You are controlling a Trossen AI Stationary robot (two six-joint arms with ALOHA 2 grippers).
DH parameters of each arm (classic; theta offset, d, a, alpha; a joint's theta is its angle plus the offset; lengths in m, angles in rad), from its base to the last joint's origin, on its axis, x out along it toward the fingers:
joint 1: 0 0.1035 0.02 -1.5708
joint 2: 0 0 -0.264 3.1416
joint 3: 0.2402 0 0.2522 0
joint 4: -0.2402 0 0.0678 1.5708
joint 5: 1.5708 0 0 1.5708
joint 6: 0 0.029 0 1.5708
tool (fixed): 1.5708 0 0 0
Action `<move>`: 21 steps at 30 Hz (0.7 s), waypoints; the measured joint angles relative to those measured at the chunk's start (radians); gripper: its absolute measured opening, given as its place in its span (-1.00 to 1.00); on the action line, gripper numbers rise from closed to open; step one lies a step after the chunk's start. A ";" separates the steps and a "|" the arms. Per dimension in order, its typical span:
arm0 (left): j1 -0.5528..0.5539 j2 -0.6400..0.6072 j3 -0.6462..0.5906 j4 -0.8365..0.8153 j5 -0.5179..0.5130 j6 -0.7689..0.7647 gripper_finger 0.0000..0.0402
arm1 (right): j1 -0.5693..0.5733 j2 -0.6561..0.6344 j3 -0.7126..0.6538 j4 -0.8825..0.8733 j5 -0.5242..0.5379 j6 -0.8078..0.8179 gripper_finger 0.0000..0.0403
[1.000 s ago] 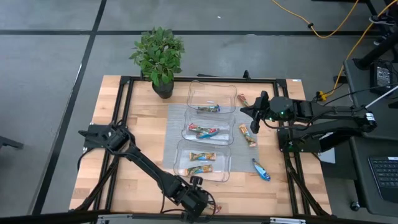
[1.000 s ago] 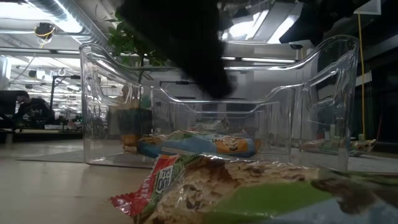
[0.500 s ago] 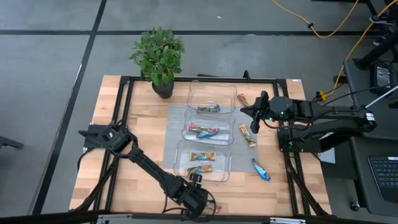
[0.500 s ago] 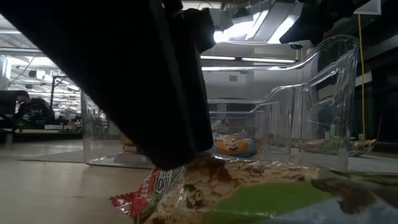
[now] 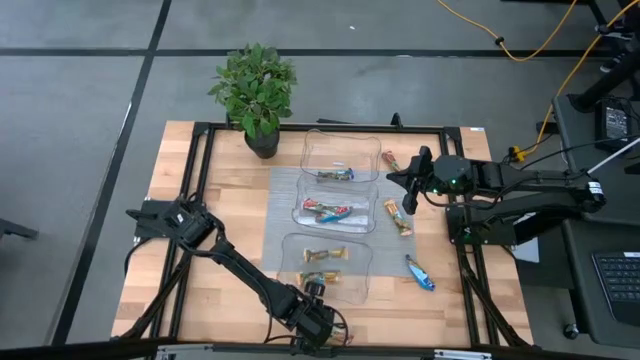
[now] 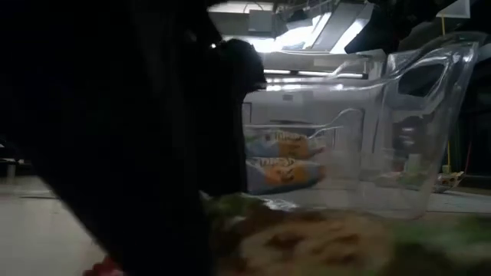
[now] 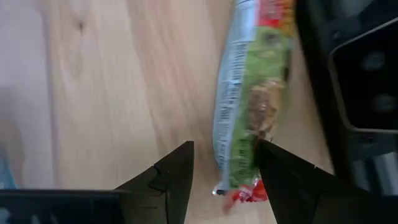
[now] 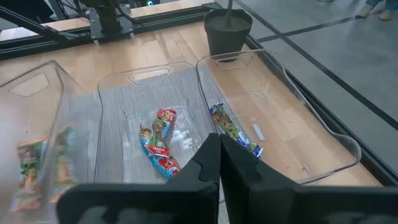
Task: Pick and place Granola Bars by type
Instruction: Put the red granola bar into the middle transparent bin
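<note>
1. Left wrist view showed you the key relation: the left end effector [image 7: 224, 171] hung low over the bare tabletop [image 7: 106, 81] with its fingers apart, and a green-and-red bar [image 7: 252, 99] lay just ahead of it, offset toward one fingertip rather than centred in the gap.
2. You could see that the bar's long axis ran roughly along the direction the fingers pointed, so the fingers would close across its narrow width. Its near, red end sat right beside the tip of one finger [image 7: 283, 180]; whether they touched, you could not tell.
3. In the high view the left end effector [image 5: 318, 322] was at the front edge of the tabletop, just in front of the nearest tray [image 5: 355, 285]. The bar itself was partly hidden under the arm there.
4. You had the right end effector [image 5: 408, 195] well apart from it, hovering beside the middle tray [image 5: 368, 215], fingers together and holding nothing. The left arm was clearly the nearer one for this bar.
5. Other bars lay in all three trays, and loose ones sat on the tabletop on the right side, including a blue bar [image 5: 420, 273].
6. My judgement: you needed a small sideways shift to centre the bar between the fingers before closing, or one fingertip might have pressed on the wrapper and pushed it away.
</note>
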 joint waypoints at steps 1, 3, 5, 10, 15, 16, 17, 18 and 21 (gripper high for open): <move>0.001 0.000 -0.001 -0.002 -0.003 -0.003 -0.15 | 0.000 0.000 0.000 0.000 0.000 0.000 -0.96; 0.004 -0.001 -0.001 0.002 -0.015 -0.011 -0.15 | 0.000 0.000 0.000 0.000 0.000 0.000 -0.96; 0.007 -0.002 -0.001 0.017 -0.008 -0.027 -0.17 | 0.000 0.000 0.000 0.000 0.000 0.000 -0.96; 0.007 -0.002 -0.001 0.035 0.009 -0.029 -0.31 | 0.000 0.000 0.000 0.000 0.000 0.000 -0.96; 0.008 -0.002 0.017 0.042 0.037 -0.028 -0.50 | 0.000 0.000 0.000 0.000 0.000 0.000 -0.96; 0.009 -0.002 0.024 0.046 0.038 -0.028 -0.55 | 0.000 0.000 0.000 0.000 0.000 0.000 -0.96; 0.010 -0.002 0.033 0.046 0.037 -0.028 -0.59 | 0.000 0.000 0.000 0.000 0.000 0.000 -0.96; 0.012 -0.002 0.043 0.044 0.037 -0.023 -0.63 | 0.000 0.000 0.000 0.000 0.000 0.000 -0.96; 0.013 -0.002 0.071 0.043 0.035 -0.004 -0.75 | 0.000 0.000 0.000 0.000 0.000 0.000 -0.96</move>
